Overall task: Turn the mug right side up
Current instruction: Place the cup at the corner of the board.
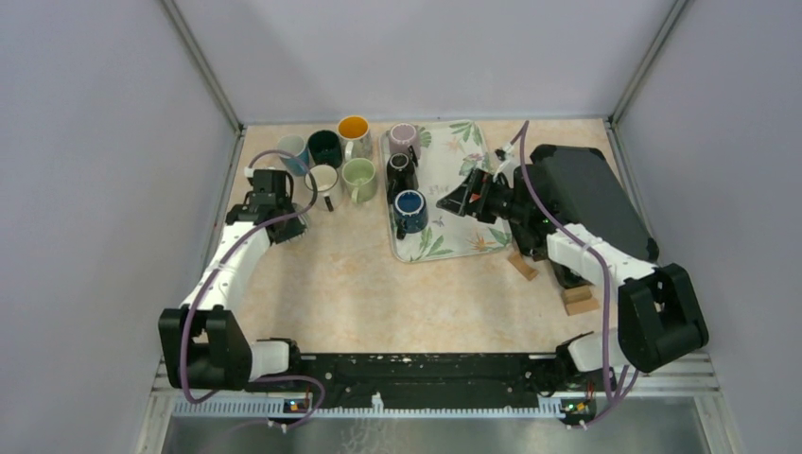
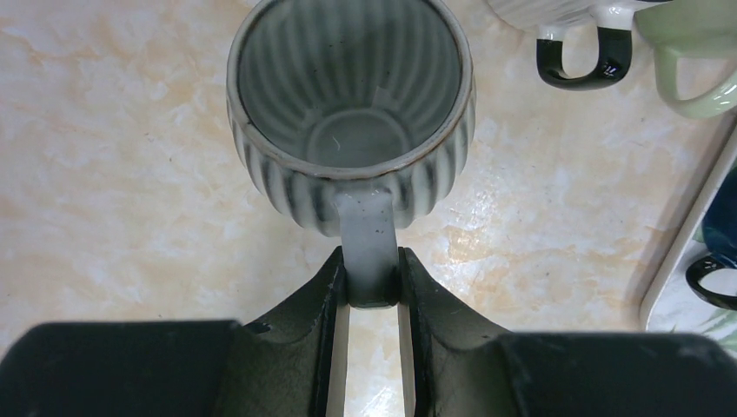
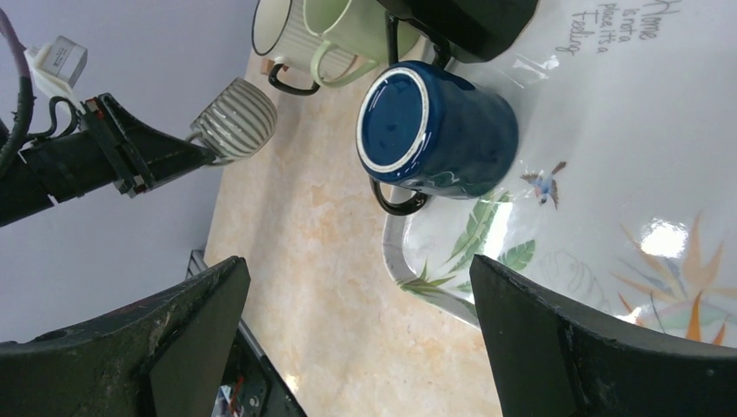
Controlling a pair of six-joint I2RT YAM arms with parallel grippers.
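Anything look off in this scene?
The blue mug sits base-up on the floral tray, unlike the green mug beside the tray, which stands mouth-up. Nothing spilled or broken shows.

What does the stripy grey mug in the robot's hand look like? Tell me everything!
The stripy grey mug looks like glazed pottery, with ribbed sides, a darker rim and an empty inside. Its mouth faces up toward the left wrist camera. The left gripper is shut on its flat grey handle. Whether it rests on the table or hangs just above it is unclear.
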